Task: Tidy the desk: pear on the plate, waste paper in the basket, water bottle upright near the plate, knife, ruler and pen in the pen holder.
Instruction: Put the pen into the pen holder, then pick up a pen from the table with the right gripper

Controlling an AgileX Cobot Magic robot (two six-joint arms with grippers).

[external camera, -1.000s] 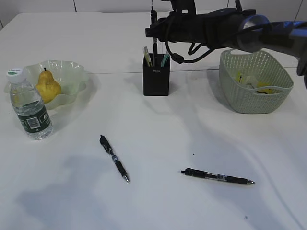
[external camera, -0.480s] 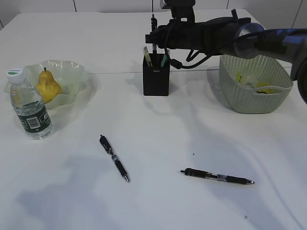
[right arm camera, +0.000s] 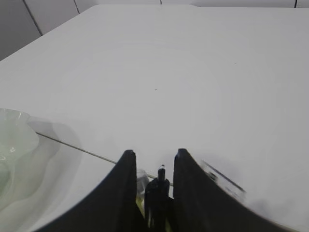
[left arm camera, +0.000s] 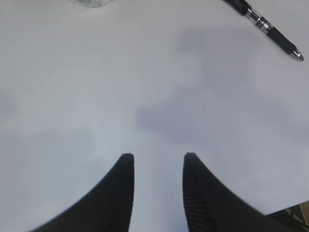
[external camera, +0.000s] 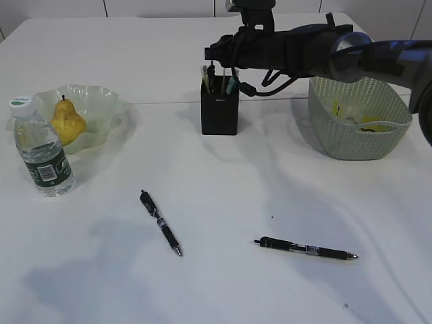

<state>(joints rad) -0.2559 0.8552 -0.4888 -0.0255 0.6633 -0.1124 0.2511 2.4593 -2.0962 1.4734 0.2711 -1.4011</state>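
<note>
**Operator:** Down goes the black pen [external camera: 214,75] that my right gripper [external camera: 217,48] was holding upright above the pen holder [external camera: 219,106] a second ago; it now stands inside the holder, only its top showing above the rim.

**Second:** Has the gripper let go?

**Operator:** I judge so. In the right wrist view the jaws stand apart on either side of the pen's cap, with a gap on each side, so the pen looks released, though the picture is blurred low down. I keep the arm just above the holder.

**Second:** And the left?

**Operator:** My left gripper [left arm camera: 155,162] hangs part open over bare desk [external camera: 223,189], holding nothing.

**Second:** What is left?

**Operator:** Two black pens in front of the holder: one [external camera: 160,223] towards the front left of it, one [external camera: 307,249] towards the front right. The pear [external camera: 67,121] sits on the plate [external camera: 101,101], far left of the holder, with the water bottle [external camera: 42,148] upright beside it. Waste paper [external camera: 358,116] lies in the basket [external camera: 358,142], right of the holder.
</note>
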